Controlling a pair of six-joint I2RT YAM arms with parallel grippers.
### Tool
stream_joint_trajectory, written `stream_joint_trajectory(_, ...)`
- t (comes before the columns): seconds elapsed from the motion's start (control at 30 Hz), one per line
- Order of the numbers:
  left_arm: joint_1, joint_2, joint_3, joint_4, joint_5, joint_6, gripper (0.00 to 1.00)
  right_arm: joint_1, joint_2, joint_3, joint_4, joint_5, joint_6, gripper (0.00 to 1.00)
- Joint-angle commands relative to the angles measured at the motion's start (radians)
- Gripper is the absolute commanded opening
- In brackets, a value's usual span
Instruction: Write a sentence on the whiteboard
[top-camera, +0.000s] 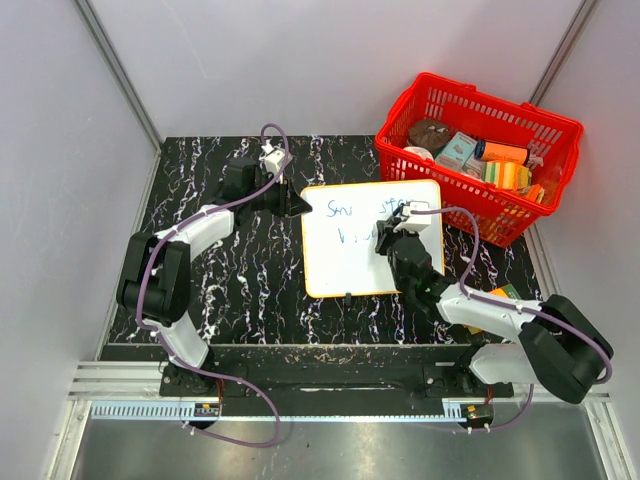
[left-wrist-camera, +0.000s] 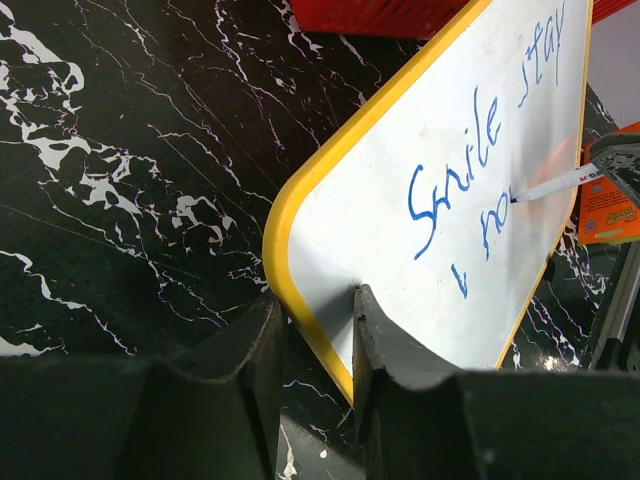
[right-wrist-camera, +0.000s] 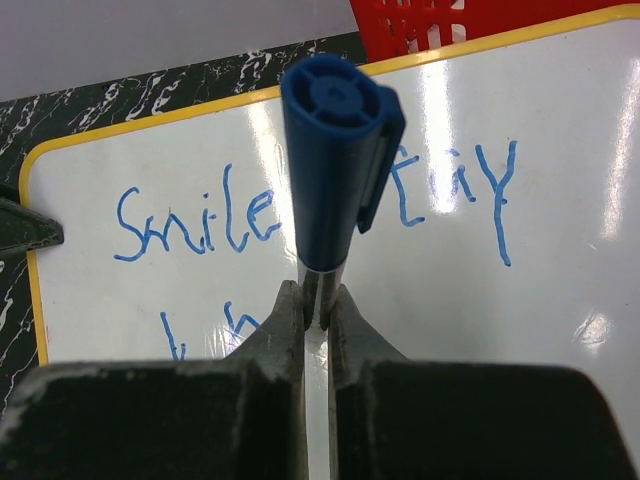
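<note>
The whiteboard (top-camera: 345, 270) is tilted up mid-table, white with an orange-yellow frame. The sentence (right-wrist-camera: 190, 225) is in blue: "Smile stay" on the first line, a few strokes of a second line below. It also shows in the left wrist view (left-wrist-camera: 450, 190). My right gripper (right-wrist-camera: 316, 300) is shut on a marker (right-wrist-camera: 335, 150) with a blue cap on its back end. The marker's tip (left-wrist-camera: 520, 196) touches the board at the second line. My left gripper (left-wrist-camera: 318, 330) holds the board's frame (left-wrist-camera: 300, 300) near the far left corner, with one finger on the white face.
A red basket (top-camera: 545, 120) full of packets stands at the back right, close to the board's far right corner. An orange packet (left-wrist-camera: 610, 210) lies on the table right of the board. Grey walls enclose the black marbled table (top-camera: 200, 170).
</note>
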Motion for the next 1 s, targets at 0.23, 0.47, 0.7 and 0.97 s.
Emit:
stream_joint_trajectory(0.23, -0.059, 0.068, -0.036, -0.126, -0.151, 0.18, 0.0, -0.01, -0.057, -0.068, -0.1, -0.009, 0.072, 0.0)
stream_joint_trajectory(0.47, -0.061, 0.07, -0.034, -0.124, -0.153, 0.178, 0.0, -0.01, -0.09, -0.1, -0.126, -0.032, 0.106, 0.0)
stream_joint_trajectory(0.7, -0.061, 0.071, -0.034, -0.126, -0.153, 0.181, 0.0, -0.001, -0.107, -0.105, -0.135, -0.033, 0.103, 0.0)
stream_joint_trajectory(0.97, -0.064, 0.073, -0.033, -0.131, -0.159, 0.183, 0.0, -0.004, -0.199, -0.074, -0.083, -0.05, 0.039, 0.0)
